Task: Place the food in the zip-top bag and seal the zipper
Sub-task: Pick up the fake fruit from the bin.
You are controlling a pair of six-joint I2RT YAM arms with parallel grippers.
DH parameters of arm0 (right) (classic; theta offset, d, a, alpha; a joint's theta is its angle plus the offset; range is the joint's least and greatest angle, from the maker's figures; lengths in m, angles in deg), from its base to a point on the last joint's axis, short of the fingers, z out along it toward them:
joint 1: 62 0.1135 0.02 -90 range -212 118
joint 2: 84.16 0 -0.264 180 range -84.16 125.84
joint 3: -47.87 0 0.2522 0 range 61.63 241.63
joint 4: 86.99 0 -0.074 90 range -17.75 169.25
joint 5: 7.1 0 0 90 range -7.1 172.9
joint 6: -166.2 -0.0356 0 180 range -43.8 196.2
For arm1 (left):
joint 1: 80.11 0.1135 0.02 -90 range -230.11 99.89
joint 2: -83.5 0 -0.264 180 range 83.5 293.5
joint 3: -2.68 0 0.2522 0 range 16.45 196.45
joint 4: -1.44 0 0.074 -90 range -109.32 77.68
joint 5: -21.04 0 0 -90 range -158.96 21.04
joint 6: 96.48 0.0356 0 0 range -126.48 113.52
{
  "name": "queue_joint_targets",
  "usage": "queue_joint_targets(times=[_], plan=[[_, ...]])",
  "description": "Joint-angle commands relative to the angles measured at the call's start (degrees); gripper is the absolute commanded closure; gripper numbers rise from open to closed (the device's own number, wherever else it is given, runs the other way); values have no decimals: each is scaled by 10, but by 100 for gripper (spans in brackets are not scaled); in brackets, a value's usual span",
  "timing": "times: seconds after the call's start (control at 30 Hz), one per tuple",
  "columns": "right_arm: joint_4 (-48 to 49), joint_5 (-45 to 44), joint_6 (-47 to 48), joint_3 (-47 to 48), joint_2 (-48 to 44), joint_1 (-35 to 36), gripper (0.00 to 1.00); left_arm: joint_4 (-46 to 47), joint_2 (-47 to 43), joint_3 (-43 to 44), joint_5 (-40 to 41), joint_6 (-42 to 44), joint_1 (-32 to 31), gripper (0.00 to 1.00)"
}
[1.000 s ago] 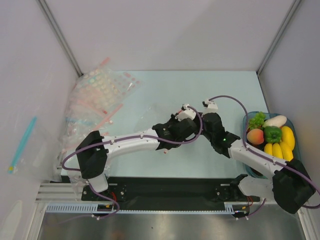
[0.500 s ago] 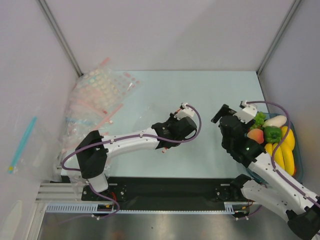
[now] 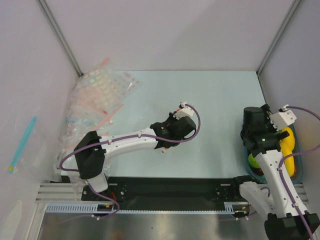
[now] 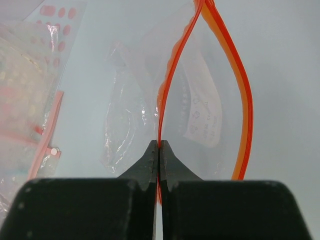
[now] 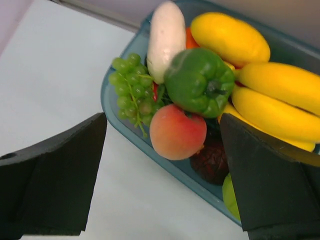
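Hovering straight over the food (image 5: 177, 132), the right end effector (image 5: 162, 125) gapes empty; the left end effector (image 4: 159, 147) pinches the bag (image 4: 200, 110) mouth.

The clear zip-top bag (image 4: 202, 115), apparently empty, has its red-orange zipper (image 4: 247, 100) gaping open; the food (image 5: 199, 82) lies heaped.

Robot lab test cell, white panels (image 3: 165, 35) enclosing a pale table (image 3: 215, 95), metal struts (image 3: 60, 37) running up the corners, two robot arms (image 3: 130, 141) sitting bolted to a base rail (image 3: 52, 190), plastic toy food (image 5: 200, 80) filling a blue tray (image 5: 106, 100)
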Motion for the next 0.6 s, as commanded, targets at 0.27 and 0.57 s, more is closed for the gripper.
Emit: queue_joint_targets(times=[0.27, 0.57], plan=[[62, 185, -16, 28, 104, -169, 0, -7, -12, 27, 21, -10, -10, 100], [82, 194, -31, 29, 135, -212, 0, -18, 2, 39, 32, -8, -17, 100]])
